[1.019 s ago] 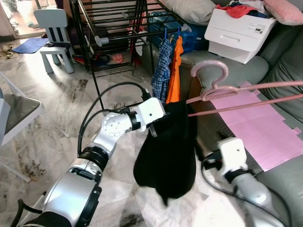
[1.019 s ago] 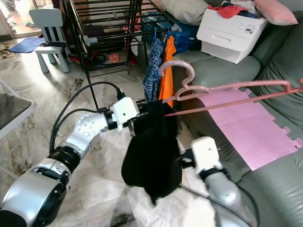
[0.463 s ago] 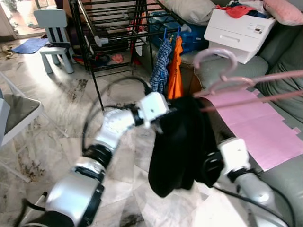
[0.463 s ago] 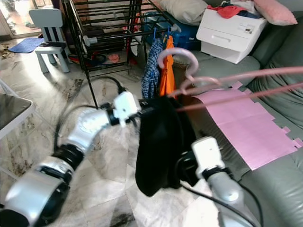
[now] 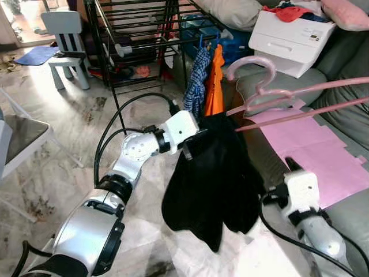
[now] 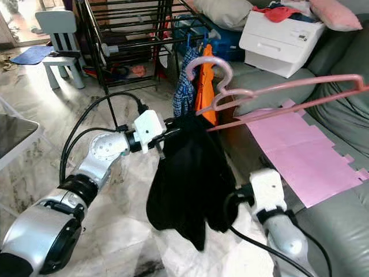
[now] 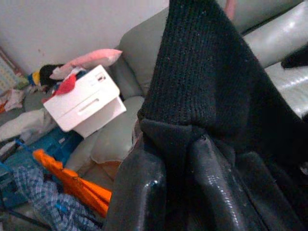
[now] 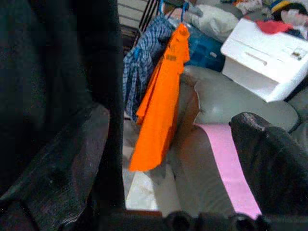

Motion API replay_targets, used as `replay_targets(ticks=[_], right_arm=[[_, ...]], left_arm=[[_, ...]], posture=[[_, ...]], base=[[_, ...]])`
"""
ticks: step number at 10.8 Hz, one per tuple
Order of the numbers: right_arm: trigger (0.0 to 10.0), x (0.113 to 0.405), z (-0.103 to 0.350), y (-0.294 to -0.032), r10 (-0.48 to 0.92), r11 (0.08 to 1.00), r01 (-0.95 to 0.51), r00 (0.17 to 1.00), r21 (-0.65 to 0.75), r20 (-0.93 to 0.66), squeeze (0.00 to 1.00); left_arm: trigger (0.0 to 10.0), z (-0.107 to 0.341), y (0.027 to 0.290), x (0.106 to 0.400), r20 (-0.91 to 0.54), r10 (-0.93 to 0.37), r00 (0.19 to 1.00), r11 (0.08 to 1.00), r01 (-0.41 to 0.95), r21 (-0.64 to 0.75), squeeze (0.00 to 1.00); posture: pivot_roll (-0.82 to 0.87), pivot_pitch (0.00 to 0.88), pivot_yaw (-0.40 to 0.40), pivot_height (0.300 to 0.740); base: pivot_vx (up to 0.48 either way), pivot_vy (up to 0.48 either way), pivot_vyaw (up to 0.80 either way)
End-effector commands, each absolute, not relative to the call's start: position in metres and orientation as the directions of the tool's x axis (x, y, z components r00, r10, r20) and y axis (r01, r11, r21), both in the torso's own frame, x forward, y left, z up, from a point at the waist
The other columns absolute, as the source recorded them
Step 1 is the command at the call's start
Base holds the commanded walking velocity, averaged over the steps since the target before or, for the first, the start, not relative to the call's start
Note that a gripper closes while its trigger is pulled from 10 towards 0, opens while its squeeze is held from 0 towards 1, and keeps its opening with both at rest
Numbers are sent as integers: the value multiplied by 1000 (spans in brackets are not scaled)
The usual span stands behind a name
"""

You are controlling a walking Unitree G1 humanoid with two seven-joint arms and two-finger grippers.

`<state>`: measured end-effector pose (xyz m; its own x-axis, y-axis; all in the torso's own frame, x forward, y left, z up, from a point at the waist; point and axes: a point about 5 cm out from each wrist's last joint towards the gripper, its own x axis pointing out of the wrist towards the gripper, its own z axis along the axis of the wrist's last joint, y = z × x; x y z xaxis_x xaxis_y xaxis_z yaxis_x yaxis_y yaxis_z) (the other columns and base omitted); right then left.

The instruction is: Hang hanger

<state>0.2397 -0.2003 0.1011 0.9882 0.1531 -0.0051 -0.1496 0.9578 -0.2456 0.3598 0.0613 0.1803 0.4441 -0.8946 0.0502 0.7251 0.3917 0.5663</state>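
Observation:
A pink hanger [image 5: 271, 98] hangs in the air over the sofa, its hook [image 5: 252, 66] up near the drying rack [image 5: 144, 40]. A black garment [image 5: 210, 179] is draped over its near end and hangs down. My left gripper [image 5: 199, 134] is shut on the top of that garment; in the left wrist view the black knit [image 7: 207, 82] is pinched between the fingers [image 7: 139, 187]. My right gripper [image 5: 275, 183] is low beside the garment's right edge and stands open, with one finger [image 8: 53, 159] against the cloth and the other [image 8: 274, 159] far apart.
A blue plaid shirt [image 5: 198, 81] and an orange garment [image 5: 214, 86] hang from the rack's end. On the grey sofa [image 5: 340, 86] lie a pink mat [image 5: 311, 150] and a white box [image 5: 288, 34]. A small chair [image 5: 66, 46] stands far left, and a grey seat [image 5: 23, 135] is nearer.
The hanger's hook has risen a little. The black garment swung to the right and back. My right arm has shifted slightly right, out from the cloth.

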Motion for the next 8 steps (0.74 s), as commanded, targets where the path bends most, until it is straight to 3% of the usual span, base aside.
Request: replay_targets(ticks=[1,4,8], right_arm=[[10000,240,104,-202,140,962,-129,990,-240,27,0],[10000,242,119,-207,99,971,-63,984,-230,145,0],[10000,244,86,-200,147,968,-150,989,-201,-31,0]], left_arm=[[0,199,59,363,115,-895,431,409,689,598,0],[0,197,62,364,107,-888,446,417,688,594,0],[0,216,51,360,190,-909,372,407,689,600,0]], posture=[[12,0,-24,740],[12,0,-25,740],[8,0,-26,740]], base=[[0,0,0],[0,0,0],[0,0,0]])
